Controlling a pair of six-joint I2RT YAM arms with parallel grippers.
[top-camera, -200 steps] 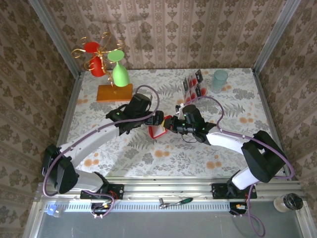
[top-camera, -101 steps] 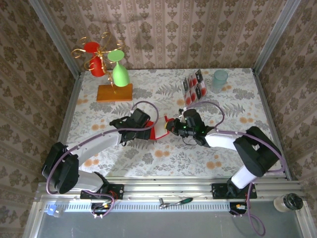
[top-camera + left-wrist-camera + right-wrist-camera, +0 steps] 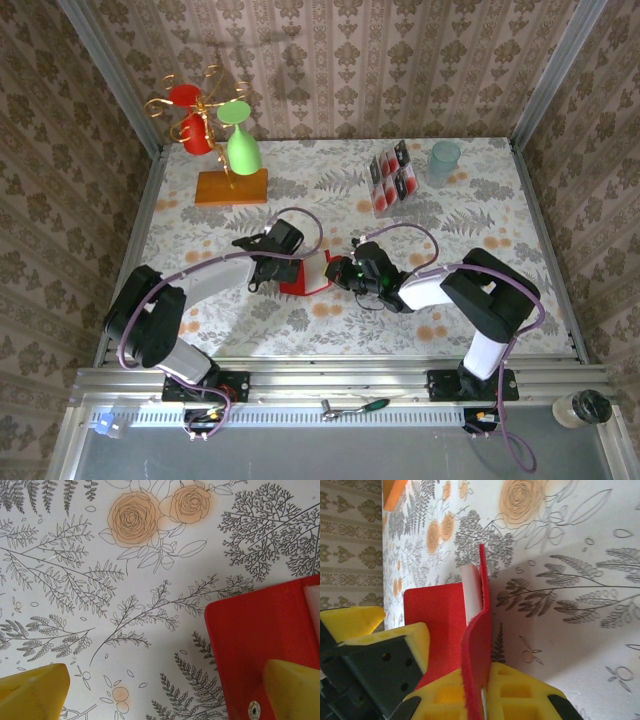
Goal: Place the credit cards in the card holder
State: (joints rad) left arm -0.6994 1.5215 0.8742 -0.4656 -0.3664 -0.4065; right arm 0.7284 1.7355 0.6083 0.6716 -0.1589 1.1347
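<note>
A: Holding the card holder [image 3: 437, 612] open at the middle of the desk [image 3: 500, 230], your right hand [image 3: 476, 692] pinches one red flap, raised on edge.
B: And my left hand [image 3: 162, 680]?
A: Spread wide, one finger over the flat half. Pin that half down, I'd say, before you fetch the credit cards [image 3: 392, 178], well apart at the far side.

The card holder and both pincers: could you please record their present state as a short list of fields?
card holder: red, on the table between the pincers, one flap lifted
right pincer: shut on the card holder's flap
left pincer: open, one finger over the card holder
credit cards: far side, beside the teal cup
</note>
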